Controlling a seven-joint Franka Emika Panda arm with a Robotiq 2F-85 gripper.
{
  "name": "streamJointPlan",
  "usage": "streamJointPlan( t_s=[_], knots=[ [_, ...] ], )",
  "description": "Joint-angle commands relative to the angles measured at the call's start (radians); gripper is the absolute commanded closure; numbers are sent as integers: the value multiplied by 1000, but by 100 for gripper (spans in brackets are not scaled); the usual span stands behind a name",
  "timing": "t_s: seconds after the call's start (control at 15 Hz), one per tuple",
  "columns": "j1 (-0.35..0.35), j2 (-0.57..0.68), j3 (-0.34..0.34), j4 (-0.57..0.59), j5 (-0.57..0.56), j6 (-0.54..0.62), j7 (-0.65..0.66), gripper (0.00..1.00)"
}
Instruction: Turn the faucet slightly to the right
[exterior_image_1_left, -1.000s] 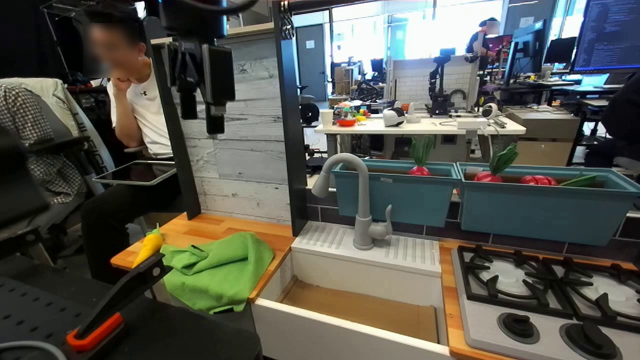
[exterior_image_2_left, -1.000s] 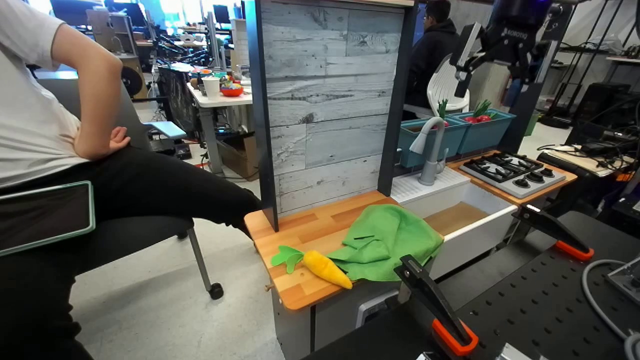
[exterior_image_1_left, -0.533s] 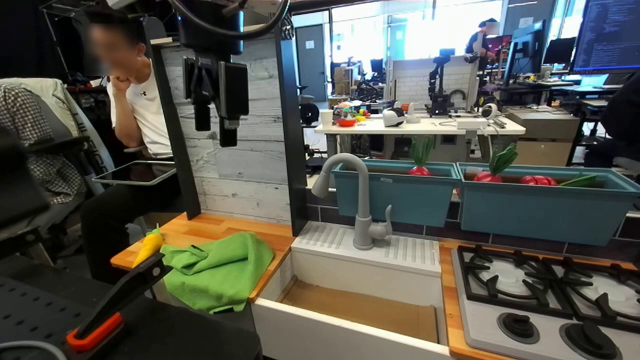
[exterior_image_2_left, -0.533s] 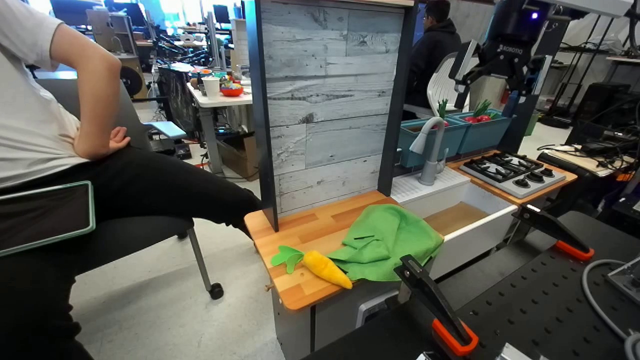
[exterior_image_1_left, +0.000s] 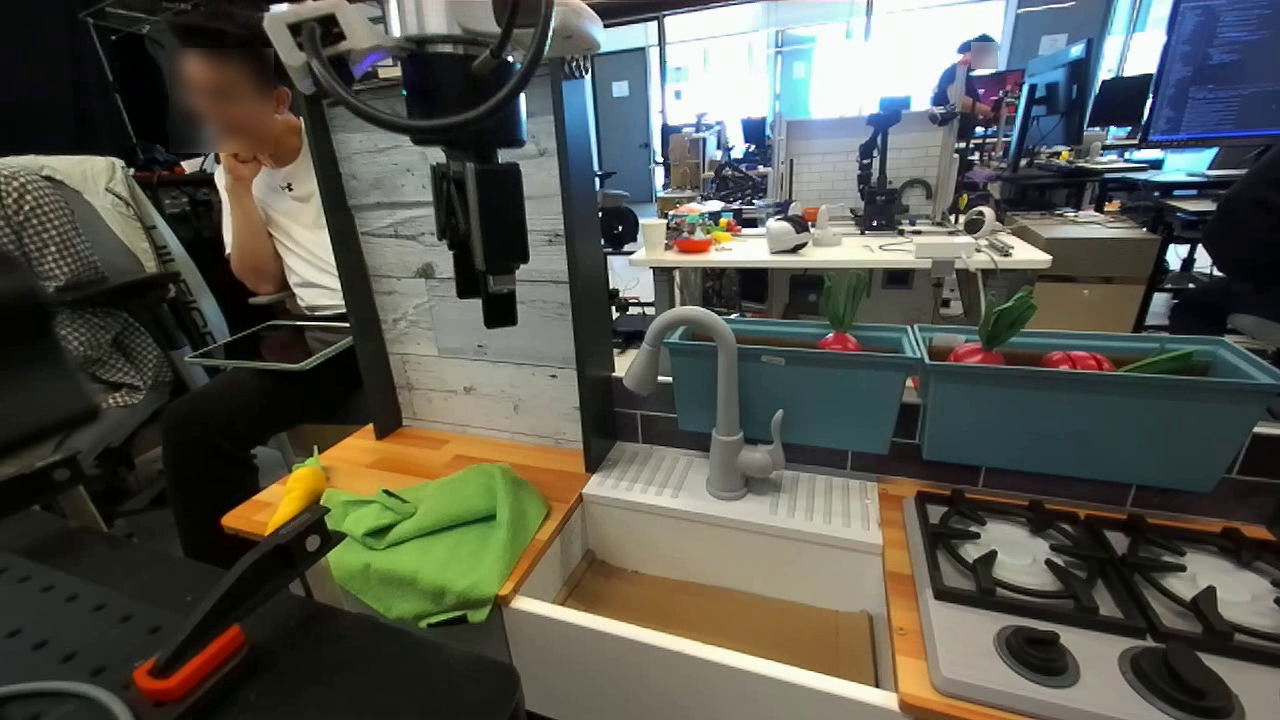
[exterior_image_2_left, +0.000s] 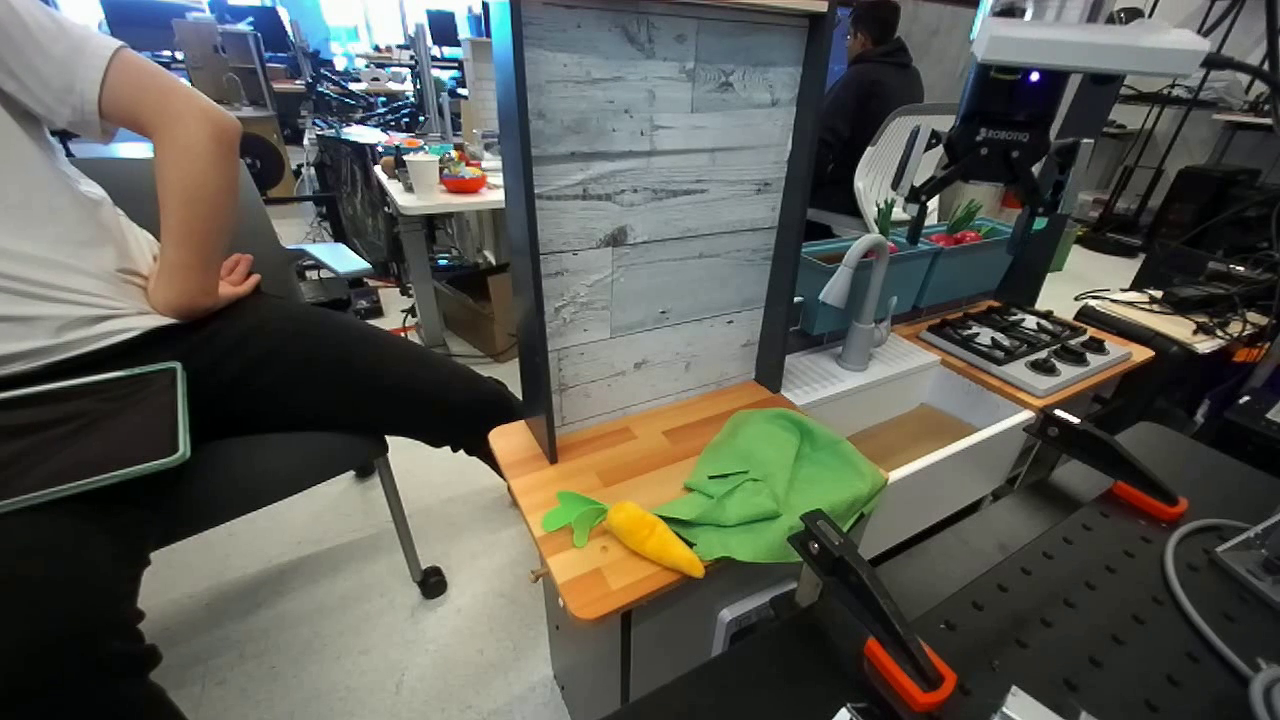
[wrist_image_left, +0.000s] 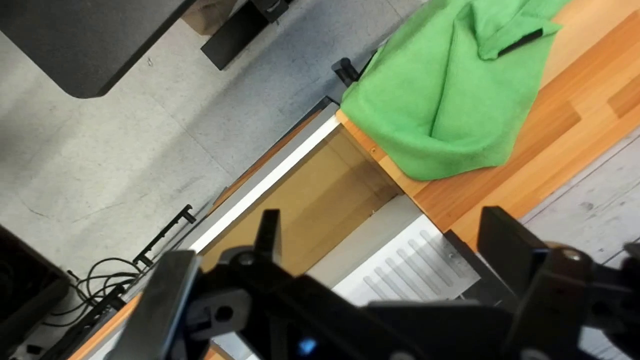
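Observation:
The grey gooseneck faucet (exterior_image_1_left: 727, 400) stands upright at the back of the white sink (exterior_image_1_left: 700, 648), its spout arched to the left and its lever on the right. It also shows in an exterior view (exterior_image_2_left: 862, 335). In the wrist view the faucet does not show; the ribbed drainboard (wrist_image_left: 415, 265) is seen between the fingers. My gripper (exterior_image_1_left: 483, 295) is open and empty, pointing down. It hangs above and to the left of the faucet in that exterior view, apart from it. The fingers are spread wide in an exterior view (exterior_image_2_left: 968, 228) and in the wrist view (wrist_image_left: 384, 227).
A grey wood panel (exterior_image_1_left: 500, 350) with a dark post (exterior_image_1_left: 590, 300) stands left of the faucet. Teal planters (exterior_image_1_left: 790, 400) sit behind it. A stove (exterior_image_1_left: 1010, 580) is to the right. A green cloth (exterior_image_1_left: 440, 530) and a yellow carrot (exterior_image_1_left: 300, 492) lie on the wooden counter.
My gripper has moved down and to the right in an exterior view, closer to the faucet. It stays open. The faucet has not moved.

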Motion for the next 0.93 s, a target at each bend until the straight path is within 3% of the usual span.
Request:
streamJointPlan(
  t_s=[0.0,0.4,0.87],
  knots=[
    [10,114,-35,94,-44,44,151,0],
    [20,258,-85,226,-25,60,331,0],
    [26,377,-80,390,-12,60,518,0]
  ],
)
